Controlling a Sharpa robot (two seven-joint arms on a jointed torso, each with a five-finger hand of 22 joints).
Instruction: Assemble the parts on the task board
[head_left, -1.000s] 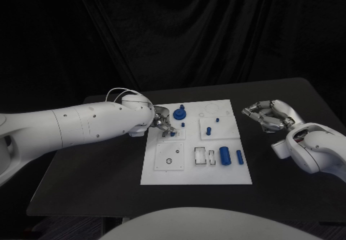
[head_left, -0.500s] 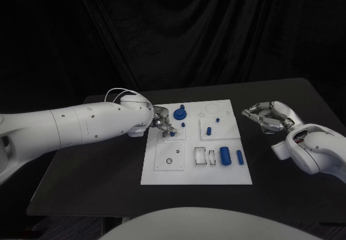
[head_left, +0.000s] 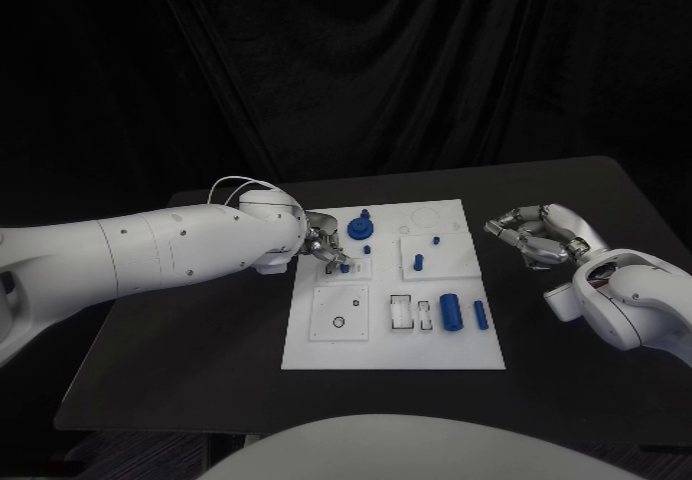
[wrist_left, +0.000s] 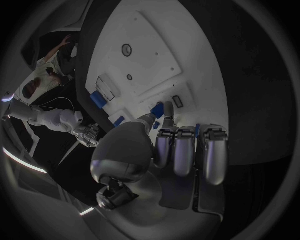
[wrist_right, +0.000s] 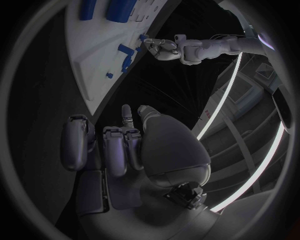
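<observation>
The white task board (head_left: 378, 340) lies mid-table. On it are a large round blue part (head_left: 358, 228), a small blue stub (head_left: 366, 249), a blue peg (head_left: 417, 263), a thick blue cylinder (head_left: 450, 310) and a slim blue piece (head_left: 479, 316). My left hand (head_left: 325, 245) hovers over the board's far left corner beside the round part. Its fingers (wrist_left: 187, 147) are curled, with thumb and one finger reaching toward the board (wrist_left: 150, 45). Whether they pinch anything is hidden. My right hand (head_left: 537, 233) sits off the board's right edge, fingers (wrist_right: 115, 145) curled in on nothing.
The black table (head_left: 188, 340) has bare room left, right and in front of the board. The board has square recessed tiles (head_left: 340, 312) and a slotted socket (head_left: 408, 313). My left forearm (head_left: 159, 250) stretches across the table's left side.
</observation>
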